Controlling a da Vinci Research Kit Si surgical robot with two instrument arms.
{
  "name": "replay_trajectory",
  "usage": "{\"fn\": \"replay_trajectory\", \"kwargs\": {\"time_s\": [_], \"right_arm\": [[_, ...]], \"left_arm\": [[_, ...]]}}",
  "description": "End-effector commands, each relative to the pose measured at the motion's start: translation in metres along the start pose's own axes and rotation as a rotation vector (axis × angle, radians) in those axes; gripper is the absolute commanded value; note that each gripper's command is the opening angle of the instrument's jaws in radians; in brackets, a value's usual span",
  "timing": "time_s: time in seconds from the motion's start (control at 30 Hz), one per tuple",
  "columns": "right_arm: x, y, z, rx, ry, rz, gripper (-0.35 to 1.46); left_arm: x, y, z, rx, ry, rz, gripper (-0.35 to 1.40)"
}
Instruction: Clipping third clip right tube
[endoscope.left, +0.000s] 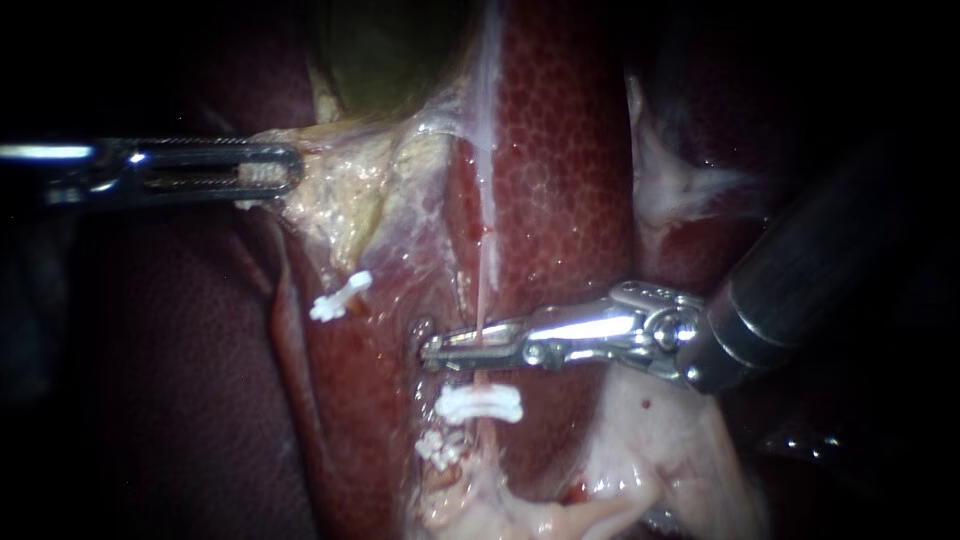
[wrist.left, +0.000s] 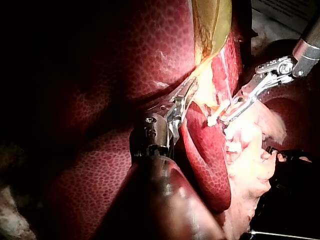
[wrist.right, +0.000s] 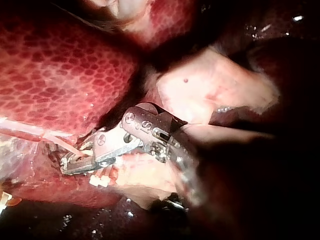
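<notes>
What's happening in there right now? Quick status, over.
Left instrument shut on pale tissue. Right instrument shut on right tube, just above a white clip. Nothing in the way.

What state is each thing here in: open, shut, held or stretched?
left tool: shut on pale tissue.
right tool: shut on the right tube.
right tube: stretched straight and taut.
white clip: closed on the right tube, just below the right tool.
second white clip: closed, on tissue further left.
</notes>
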Motion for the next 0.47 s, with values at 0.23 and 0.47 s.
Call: {"fn": "replay_trajectory", "kwargs": {"time_s": [0.23,0.47], "right_arm": [[0.0,0.0,0.0,0.0,0.0,0.0,-0.35],[-0.0001,0.0,0.0,0.0,0.0,0.0,-0.35]], "left_arm": [[0.0,0.0,0.0,0.0,0.0,0.0,-0.11],[0.0,0.0,0.0001,0.0,0.0,0.0,-0.11]]}}
